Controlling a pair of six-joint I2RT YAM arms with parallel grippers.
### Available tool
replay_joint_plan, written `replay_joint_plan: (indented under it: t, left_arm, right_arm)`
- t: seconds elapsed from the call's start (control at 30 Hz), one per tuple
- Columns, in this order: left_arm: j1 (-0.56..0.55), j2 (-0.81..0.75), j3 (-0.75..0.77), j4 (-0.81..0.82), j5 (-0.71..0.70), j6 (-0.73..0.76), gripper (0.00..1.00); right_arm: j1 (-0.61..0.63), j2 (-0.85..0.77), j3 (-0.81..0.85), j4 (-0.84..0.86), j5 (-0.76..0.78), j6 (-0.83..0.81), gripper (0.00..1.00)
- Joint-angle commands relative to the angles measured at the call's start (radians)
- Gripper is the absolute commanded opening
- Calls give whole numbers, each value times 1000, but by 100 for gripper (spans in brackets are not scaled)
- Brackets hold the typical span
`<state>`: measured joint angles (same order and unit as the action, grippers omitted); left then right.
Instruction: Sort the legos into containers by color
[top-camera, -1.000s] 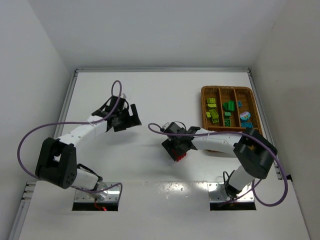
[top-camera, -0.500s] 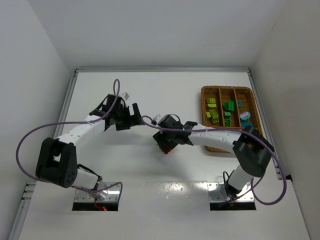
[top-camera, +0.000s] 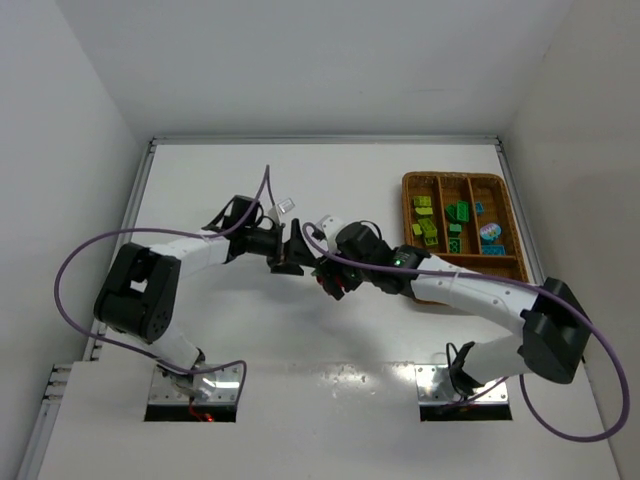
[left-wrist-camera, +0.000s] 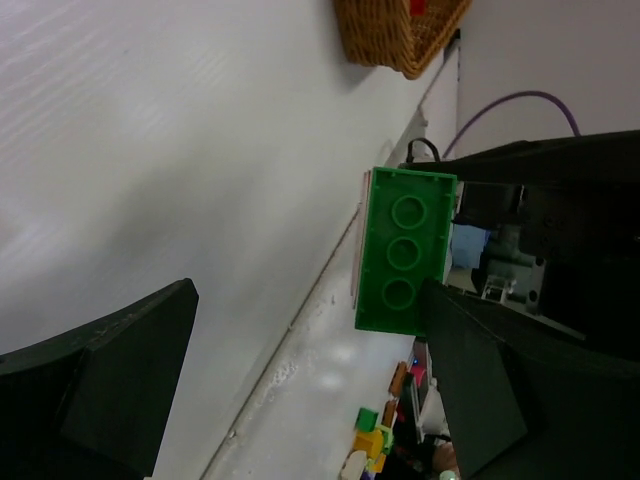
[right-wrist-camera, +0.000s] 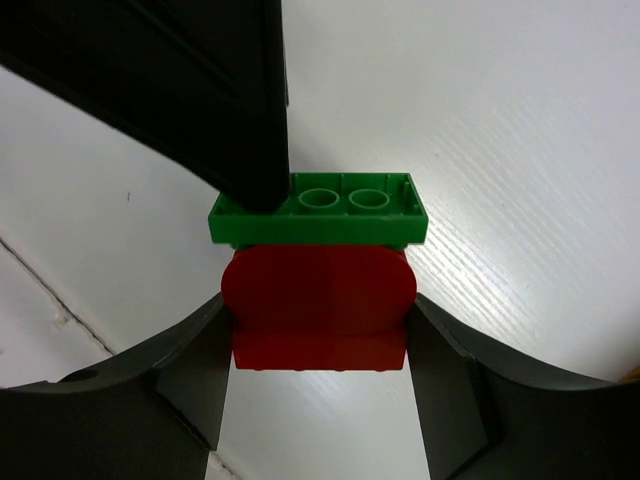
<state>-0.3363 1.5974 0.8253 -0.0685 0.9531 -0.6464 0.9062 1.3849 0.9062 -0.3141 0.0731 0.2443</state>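
Arms converged at worktop (top-camera: 330, 190) middle: right gripper (top-camera: 336, 282) clamps red brick (right-wrist-camera: 318, 305), green brick (right-wrist-camera: 345, 218) stuck atop; left gripper (top-camera: 293, 253), widened, nears it (split before sorting).

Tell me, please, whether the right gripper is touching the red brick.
Touching. The right wrist view shows the right gripper with both fingers pressed against the red brick's sides.

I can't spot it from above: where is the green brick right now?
Left of the wicker tray in the top view: the green brick sits atop the red brick in the right gripper, just beyond the fingertips of the open left gripper.
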Motion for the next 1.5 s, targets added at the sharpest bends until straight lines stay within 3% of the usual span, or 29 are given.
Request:
replay_joint_plan:
  t: [0.0,0.17,0.37,0.5,0.7,0.8,0.9,0.93,1.13,1.2,1.27,1.3,1.4,1.47]
  left_arm:
    - [-12,-16,29,107,98,-13,100]
    - [-3,-51,-5,228,110,-107,100]
    - [-3,-33,-5,260,125,-128,100]
    - [-53,18,37,126,173,-10,100]
    - [-93,36,46,125,182,-10,97]
    - [-102,59,55,125,191,-10,89]
    - [-113,82,75,125,214,-10,74]
    - [-122,82,75,125,225,-10,63]
    - [-122,91,95,125,225,-10,19]
    - [-103,101,95,125,225,-10,4]
    - [-58,101,95,116,225,-10,0]
    - [-41,101,95,116,208,-10,0]
    - [31,63,75,116,184,-21,0]
    - [78,39,64,149,184,-53,0]
  right_arm:
    - [2,6,2,47,-13,-10,62]
    - [2,16,22,38,-13,-10,62]
    - [2,25,33,38,-13,-10,62]
    - [2,25,42,38,-13,-10,62]
    - [2,34,51,47,-22,-10,62]
    - [2,34,51,56,-22,-10,62]
    - [2,57,60,56,-22,-10,62]
    - [2,57,60,56,-22,-10,62]
    - [2,66,69,66,-22,0,62]
    - [-7,55,82,55,4,9,76]
    - [-18,19,111,18,28,35,90]
    - [-27,0,111,18,28,45,91]
    - [-105,-107,77,18,-28,131,91]
    - [-148,-158,18,67,-99,177,85]
